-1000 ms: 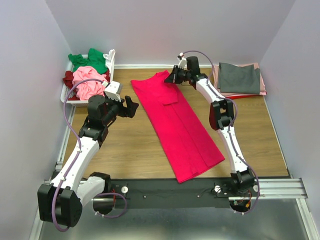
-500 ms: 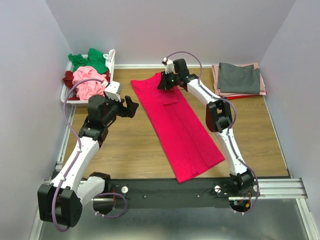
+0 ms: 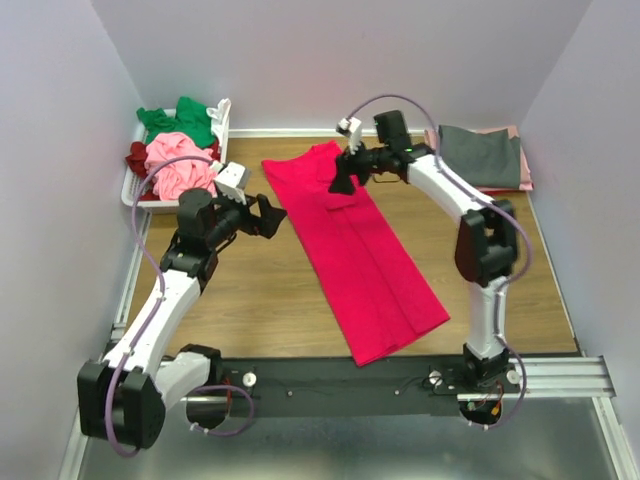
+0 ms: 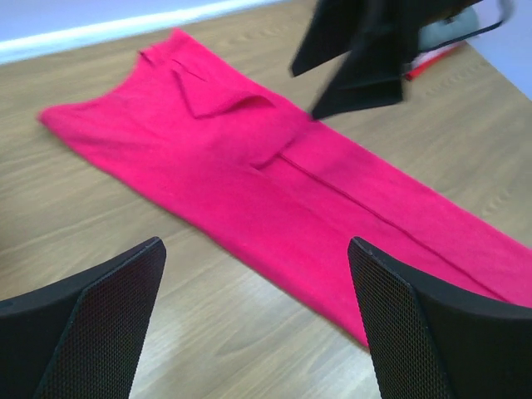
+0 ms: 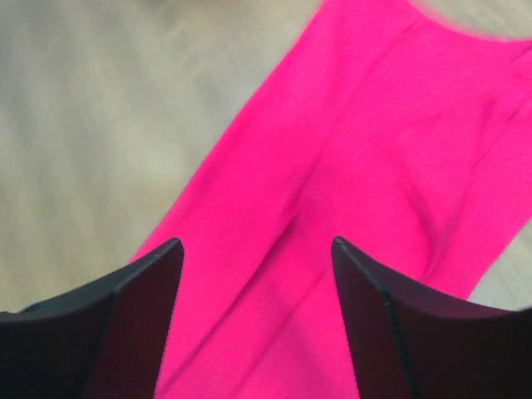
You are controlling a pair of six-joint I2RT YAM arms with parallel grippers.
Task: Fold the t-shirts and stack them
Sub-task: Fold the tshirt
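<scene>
Since the right pincer (image 3: 340,183) hangs with its jaws parted and nothing between them, just above the far end of the crimson t-shirt (image 3: 370,270), that end lies free on the desk (image 3: 250,290). The left pincer (image 3: 270,215) is spread wide too, empty, hovering just beside the shirt's left edge near the same end. The shirt itself is a long narrow strip, sides turned in, running slantwise from the far middle of the desk toward the near right, with a small flap sitting loose near the top.

By my reading, the crosswise fold comes next. It would go best if each pincer takes one corner of the same short end, biting through every layer so the tucked sides do not spill. Lift low, carry the end along the strip's own line, and lay edge on edge.

Further out, the grey t-shirt (image 3: 478,155) tops a folded pile at the far right; unfolded tees fill the white basket (image 3: 128,190) at the far left.
</scene>
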